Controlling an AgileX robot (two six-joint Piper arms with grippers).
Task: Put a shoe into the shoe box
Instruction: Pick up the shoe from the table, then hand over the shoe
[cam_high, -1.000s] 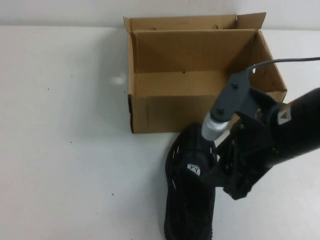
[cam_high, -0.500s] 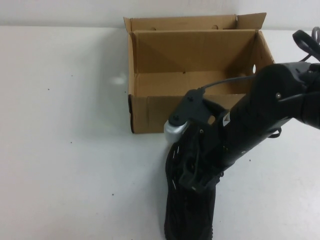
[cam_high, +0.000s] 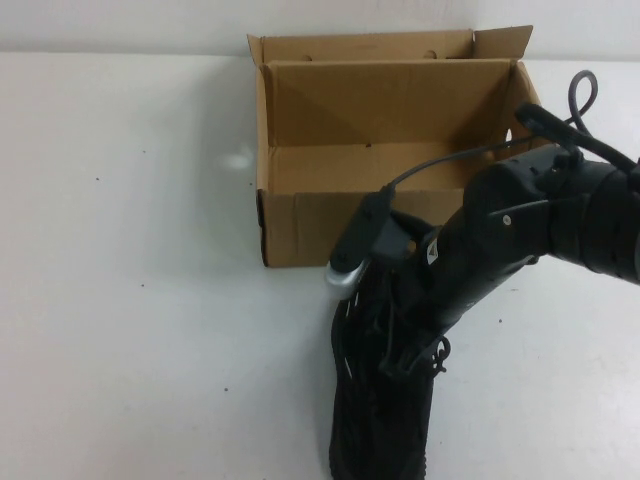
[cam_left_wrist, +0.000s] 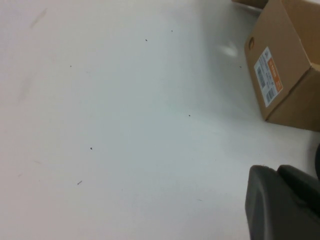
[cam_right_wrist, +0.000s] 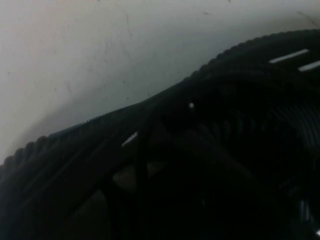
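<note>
Now right gripper (cam_high: 400, 340) down on the shoe (cam_high: 380, 420) (jaws hidden), shoe box (cam_high: 300, 230) behind, left gripper unseen.

shoe (cam_high: 380, 420): one — black, near the bench's near edge
shoe box (cam_high: 300, 225): one — brown cardboard, toward the far edge
right gripper (cam_high: 400, 340): one — down on the shoe
left gripper: one — out of sight

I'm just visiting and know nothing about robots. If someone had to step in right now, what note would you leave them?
Right gripper: down on the middle of the shoe; whether it has closed cannot be seen.
Left gripper: parked off to the side above bare table, not working.
The shoe lies on the table just in front of the shoe box, toe end toward it.
The shoe box stands open and holds nothing.
Done: reaching the shoe. Left: gripping, lifting, placing it inside the box.
</note>
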